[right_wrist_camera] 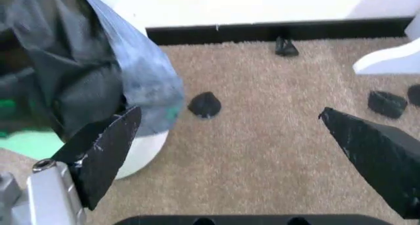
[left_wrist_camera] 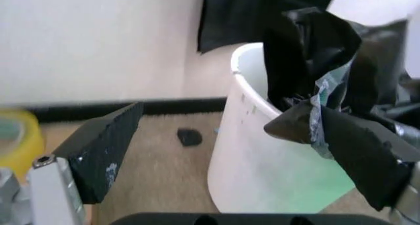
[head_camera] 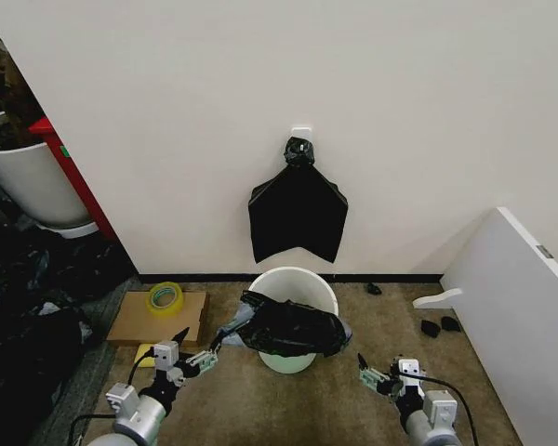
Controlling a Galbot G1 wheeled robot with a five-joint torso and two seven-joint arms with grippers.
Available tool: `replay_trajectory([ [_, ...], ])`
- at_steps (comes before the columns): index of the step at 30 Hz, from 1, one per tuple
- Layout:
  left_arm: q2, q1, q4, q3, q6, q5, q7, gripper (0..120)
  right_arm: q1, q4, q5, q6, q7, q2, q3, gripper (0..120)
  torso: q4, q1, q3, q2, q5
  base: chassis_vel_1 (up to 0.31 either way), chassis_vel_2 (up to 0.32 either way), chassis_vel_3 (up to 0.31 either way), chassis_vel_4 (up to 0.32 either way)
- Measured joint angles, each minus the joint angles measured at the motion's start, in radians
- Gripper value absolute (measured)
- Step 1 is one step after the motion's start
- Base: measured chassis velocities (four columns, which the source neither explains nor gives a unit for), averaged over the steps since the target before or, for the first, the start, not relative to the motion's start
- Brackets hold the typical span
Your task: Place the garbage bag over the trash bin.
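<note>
Far left of the head view: a larger white round tub (head_camera: 23,181) with a red object (head_camera: 70,172) beside it. On the carpet (head_camera: 260,400) nearer me, a flat cardboard piece (head_camera: 144,325) carries a roll of yellow tape (head_camera: 165,297).

My left gripper (head_camera: 197,351) reaches from lower left toward the trash bin (head_camera: 293,283). Its jaws stand wide. In the left wrist view one finger (left_wrist_camera: 364,156) touches a bunched fold of the garbage bag (left_wrist_camera: 308,48); the other finger (left_wrist_camera: 105,146) is well clear over the carpet.

Centre: the cream-white bin stands upright on the carpet, just before the wall (head_camera: 260,93). The crinkled black garbage bag (head_camera: 293,327) lies draped across the near part of the rim and down the front wall; the far part of the rim is bare. Above, a flat black bag bundle (head_camera: 298,214), knotted at its top, hangs on the wall.

My right gripper (head_camera: 367,373) hovers low, right of the bin, jaws wide and holding nothing. In the right wrist view, one finger (right_wrist_camera: 102,146) is near the draped bag edge (right_wrist_camera: 98,72).

Right: small dark scraps (head_camera: 439,326) on the carpet, and a white panel (head_camera: 516,307).
</note>
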Motion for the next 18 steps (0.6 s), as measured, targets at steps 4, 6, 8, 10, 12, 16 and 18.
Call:
replay_trajectory([
  [4, -0.004, -0.035, 0.084, 0.021, -0.089, 0.055, 0.058, 100, 0.0, 0.019, -0.024, 0.015, -0.005, 0.0, -0.003, 100, 0.0, 0.0, 0.0, 0.0, 0.0, 0.0, 0.0, 0.0, 0.0],
  [6, -0.005, -0.048, 0.119, 0.024, -0.133, 0.066, 0.1, 100, -0.001, 0.025, -0.027, 0.017, -0.005, -0.001, -0.003, 100, 0.0001, 0.0, 0.0, 0.0, 0.0, 0.0, 0.0, 0.0, 0.0],
  [8, -0.005, -0.084, 0.202, 0.025, -0.241, 0.065, 0.234, 100, -0.002, 0.03, -0.029, 0.017, -0.006, -0.002, -0.003, 100, 0.0001, 0.0, 0.0, 0.0, -0.0001, 0.0, 0.0, 0.0, 0.0],
  [10, -0.004, -0.109, 0.248, 0.023, -0.296, 0.047, 0.324, 100, -0.002, 0.03, -0.029, 0.017, -0.006, -0.003, -0.004, 100, 0.0001, 0.0, 0.0, 0.0, -0.0001, 0.0, 0.0, 0.0, 0.0],
  [12, -0.004, -0.167, 0.329, 0.02, -0.4, -0.017, 0.518, 99, 0.001, 0.03, -0.029, 0.017, -0.006, -0.004, -0.008, 100, 0.0, 0.0, 0.0, 0.0, 0.0001, 0.0, 0.0, 0.0, 0.0],
  [16, -0.003, -0.21, 0.379, 0.032, -0.491, -0.053, 0.628, 97, 0.007, 0.025, -0.029, 0.015, -0.006, -0.004, -0.015, 100, -0.0004, 0.0, 0.0, 0.0, 0.0, 0.0, 0.0, 0.0, 0.0],
  [18, -0.001, -0.225, 0.391, 0.047, -0.531, -0.092, 0.689, 96, 0.013, 0.021, -0.031, 0.012, -0.005, -0.002, -0.022, 100, 0.0002, 0.0, 0.0, 0.0, 0.0001, 0.0, 0.0, 0.0, 0.0],
])
